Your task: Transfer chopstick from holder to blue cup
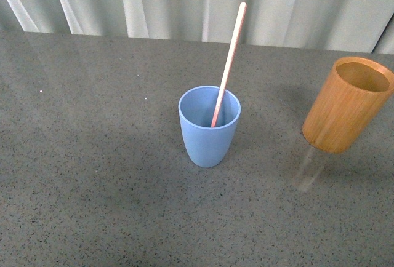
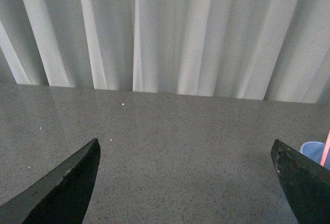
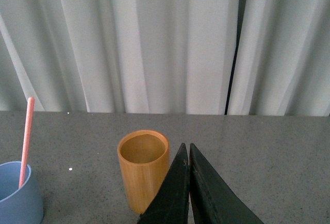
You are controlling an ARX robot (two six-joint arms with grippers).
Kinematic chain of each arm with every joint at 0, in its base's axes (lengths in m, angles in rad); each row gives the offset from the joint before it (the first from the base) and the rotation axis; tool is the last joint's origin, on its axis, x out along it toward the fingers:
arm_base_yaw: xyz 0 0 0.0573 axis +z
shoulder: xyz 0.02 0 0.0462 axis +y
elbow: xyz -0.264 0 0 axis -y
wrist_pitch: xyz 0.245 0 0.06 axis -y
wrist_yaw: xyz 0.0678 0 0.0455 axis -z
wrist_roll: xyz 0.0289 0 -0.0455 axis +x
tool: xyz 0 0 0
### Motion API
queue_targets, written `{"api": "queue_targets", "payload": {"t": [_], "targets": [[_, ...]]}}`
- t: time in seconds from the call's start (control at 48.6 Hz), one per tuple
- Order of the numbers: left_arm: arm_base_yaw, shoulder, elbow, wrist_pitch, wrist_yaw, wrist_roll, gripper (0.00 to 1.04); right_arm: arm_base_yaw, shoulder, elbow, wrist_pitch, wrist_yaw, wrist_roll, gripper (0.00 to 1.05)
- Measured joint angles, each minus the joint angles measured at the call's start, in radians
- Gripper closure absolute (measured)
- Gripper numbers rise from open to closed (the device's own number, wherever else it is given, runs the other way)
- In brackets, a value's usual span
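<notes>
1. The pink chopstick [image 1: 229, 64] already stands in the blue cup [image 1: 209, 127], leaning on the rim; I judge the transfer done.
2. Handling, as a judgement: the stick looks light, stiff and smooth, so it could slip or roll. The best hold would be on the upper length clear of the rim, pinched squarely.
3. The bamboo holder [image 1: 346, 104] looks empty and rigid. The cup looks light and could tip if the stick is levered.
4. The left hand [image 2: 185, 182] is spread wide and holds nothing. The cup's edge lies just beyond its right finger.
5. The right hand [image 3: 186, 193] is pressed together and empty, with the holder just ahead of it, beside its tip.
6. Only the front view shows the grey surface [image 1: 92, 187] with both vessels whole, and no hands. The right wrist view looks into the holder.
</notes>
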Motion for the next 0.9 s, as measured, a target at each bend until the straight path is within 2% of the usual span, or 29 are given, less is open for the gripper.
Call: {"api": "queue_targets", "payload": {"t": [0.165,0.267,0.617,0.72,0.823,0.905], "targets": [[0.000,0.000,0.000,0.000,0.000,0.000,0.07,0.000,-0.045,0.000,-0.045,0.000,0.000,1.04],[0.000,0.000,0.000,0.000,0.000,0.000,0.07,0.000,-0.169,0.000,-0.205,0.000,0.000,1.04],[0.000,-0.001,0.000,0.000,0.000,0.000,0.07,0.000,-0.212,0.001,-0.218,0.000,0.000,1.04],[0.000,-0.001,0.000,0.000,0.000,0.000,0.07,0.000,-0.212,0.001,-0.218,0.000,0.000,0.89],[0.000,-0.001,0.000,0.000,0.000,0.000,0.07,0.000,-0.212,0.001,-0.218,0.000,0.000,0.66],[0.000,-0.001,0.000,0.000,0.000,0.000,0.07,0.000,-0.212,0.001,-0.218,0.000,0.000,0.54]]}}
